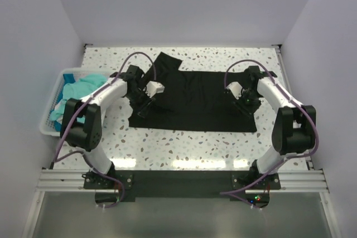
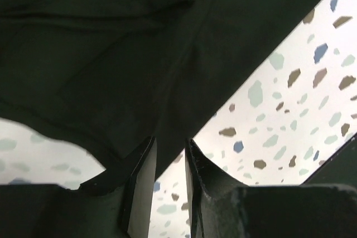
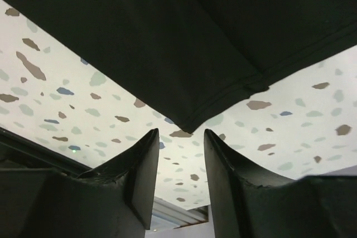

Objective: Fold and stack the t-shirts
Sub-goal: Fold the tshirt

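A plain black t-shirt (image 1: 195, 98) lies spread flat on the speckled table, one sleeve (image 1: 167, 62) sticking out at its far left. My left gripper (image 1: 142, 108) hangs over its near-left corner. In the left wrist view the jaws (image 2: 170, 143) stand a narrow gap apart, the shirt's edge (image 2: 111, 54) just at the tips, with bare table showing between them. My right gripper (image 1: 247, 104) is over the shirt's near-right part. In the right wrist view it (image 3: 181, 132) is open, and a hemmed corner of the shirt (image 3: 195, 37) lies just ahead of the tips. Teal t-shirts (image 1: 78, 90) lie crumpled in the basket.
A white slatted basket (image 1: 70, 71) stands at the table's left edge. White walls close in the table at the back and both sides. The arm bases sit on a rail at the near edge.
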Controlling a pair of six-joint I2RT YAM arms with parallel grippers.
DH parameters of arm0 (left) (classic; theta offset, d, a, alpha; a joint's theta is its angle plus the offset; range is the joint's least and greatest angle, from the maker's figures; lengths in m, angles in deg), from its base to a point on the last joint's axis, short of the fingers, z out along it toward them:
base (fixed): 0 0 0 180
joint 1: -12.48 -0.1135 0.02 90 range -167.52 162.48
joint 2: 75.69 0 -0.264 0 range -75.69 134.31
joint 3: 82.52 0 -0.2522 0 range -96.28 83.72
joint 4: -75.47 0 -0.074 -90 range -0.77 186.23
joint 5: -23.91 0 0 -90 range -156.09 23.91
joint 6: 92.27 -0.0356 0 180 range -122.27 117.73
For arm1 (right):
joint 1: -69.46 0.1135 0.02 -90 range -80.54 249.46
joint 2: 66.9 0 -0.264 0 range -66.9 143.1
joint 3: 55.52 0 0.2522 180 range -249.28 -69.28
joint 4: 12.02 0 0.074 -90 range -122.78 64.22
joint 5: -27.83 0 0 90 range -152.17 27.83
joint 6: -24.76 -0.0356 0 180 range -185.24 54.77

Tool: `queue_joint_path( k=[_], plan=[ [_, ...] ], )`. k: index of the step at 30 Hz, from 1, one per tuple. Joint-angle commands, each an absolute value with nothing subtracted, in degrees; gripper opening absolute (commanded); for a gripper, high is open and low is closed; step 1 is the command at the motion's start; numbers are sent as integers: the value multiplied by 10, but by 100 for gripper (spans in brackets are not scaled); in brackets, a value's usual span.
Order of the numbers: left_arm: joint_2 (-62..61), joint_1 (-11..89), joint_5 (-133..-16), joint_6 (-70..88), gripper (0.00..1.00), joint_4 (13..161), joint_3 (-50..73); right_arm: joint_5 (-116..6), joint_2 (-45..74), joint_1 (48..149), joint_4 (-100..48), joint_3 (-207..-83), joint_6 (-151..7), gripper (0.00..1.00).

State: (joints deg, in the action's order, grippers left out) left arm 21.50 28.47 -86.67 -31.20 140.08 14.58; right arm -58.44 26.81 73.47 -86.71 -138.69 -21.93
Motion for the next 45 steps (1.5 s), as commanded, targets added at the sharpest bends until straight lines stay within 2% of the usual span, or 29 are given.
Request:
queue_joint_path(
  k=[1, 13, 16, 23, 27, 31, 36, 38, 40, 45],
  plan=[
    [265, 300, -870, -287, 33, 1364, 106, -590, 297, 732, -876, -1398, -272, 41],
    [372, 350, -878, -253, 31, 1328, -4, -610, 321, 732, -838, -1369, -299, 36],
    [400, 356, -882, -242, 35, 1317, -43, -607, 324, 732, -838, -1370, -302, 36],
    [460, 374, -896, -215, 38, 1306, -114, -604, 326, 733, -840, -1377, -300, 37],
    [450, 373, -899, -203, 44, 1305, -104, -595, 333, 733, -841, -1391, -304, 38],
    [392, 335, -970, -183, 50, 1290, -87, -564, 343, 735, -841, -1417, -316, 38],
    [351, 270, -1011, -153, 60, 1263, -117, -507, 350, 734, -835, -1510, -353, 44],
    [358, 245, -993, -154, 62, 1261, -144, -494, 364, 735, -816, -1547, -370, 49],
    [374, 236, -938, -155, 70, 1250, -178, -495, 379, 733, -794, -1600, -405, 56],
    [426, 232, -886, -189, 78, 1230, -247, -528, 435, 732, -681, -1660, -432, 63]
  ],
)
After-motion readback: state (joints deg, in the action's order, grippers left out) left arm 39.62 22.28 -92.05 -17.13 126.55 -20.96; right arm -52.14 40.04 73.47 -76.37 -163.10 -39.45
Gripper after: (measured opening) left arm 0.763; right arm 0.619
